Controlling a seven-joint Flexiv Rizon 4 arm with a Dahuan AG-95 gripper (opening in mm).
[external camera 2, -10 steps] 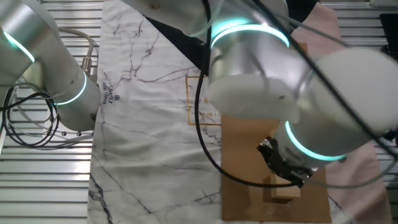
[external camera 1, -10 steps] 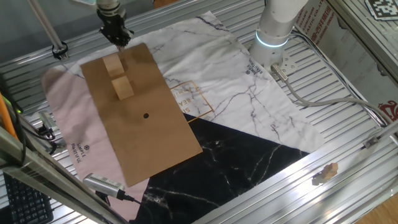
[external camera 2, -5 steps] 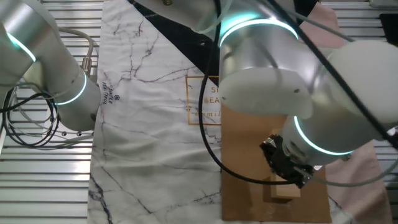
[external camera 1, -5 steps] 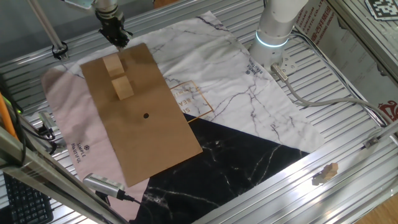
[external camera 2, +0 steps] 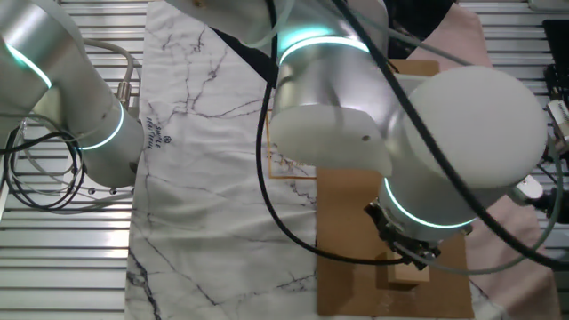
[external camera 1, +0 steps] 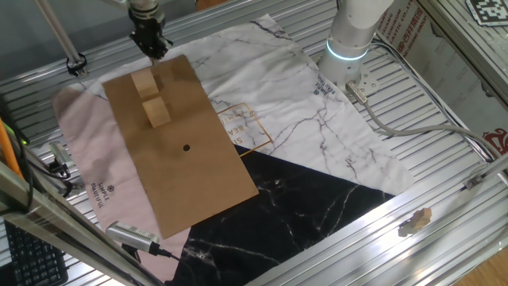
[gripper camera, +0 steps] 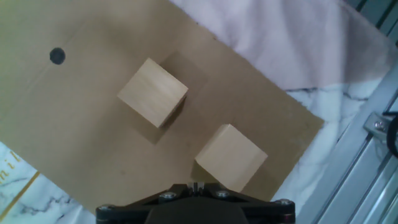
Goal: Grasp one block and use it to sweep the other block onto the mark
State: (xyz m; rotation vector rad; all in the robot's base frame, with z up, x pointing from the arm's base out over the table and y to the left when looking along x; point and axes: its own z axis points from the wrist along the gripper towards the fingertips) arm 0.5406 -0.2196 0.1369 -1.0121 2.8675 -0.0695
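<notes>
The hand (external camera 1: 151, 46) hangs above the far end of a brown board (external camera 1: 198, 175), just over the farther wooden block (external camera 1: 144, 82). It has hold of nothing; how far its fingers are parted I cannot tell, since the hand view shows only the dark base of the hand at the bottom edge.

In the hand view the nearer-to-camera block (gripper camera: 231, 157) sits at about 5 o'clock from the second block (gripper camera: 153, 91), the two apart with bare board between them. The mark (gripper camera: 57, 56) (a small black dot) lies at roughly 10 o'clock from that second block, well apart from it.

In one fixed view the second block (external camera 1: 157, 111) sits between the farther block and the mark (external camera 1: 186, 147). The board rests on marbled and pink cloths (external camera 1: 309, 103) spread over the slatted metal table (external camera 1: 444, 103).
</notes>
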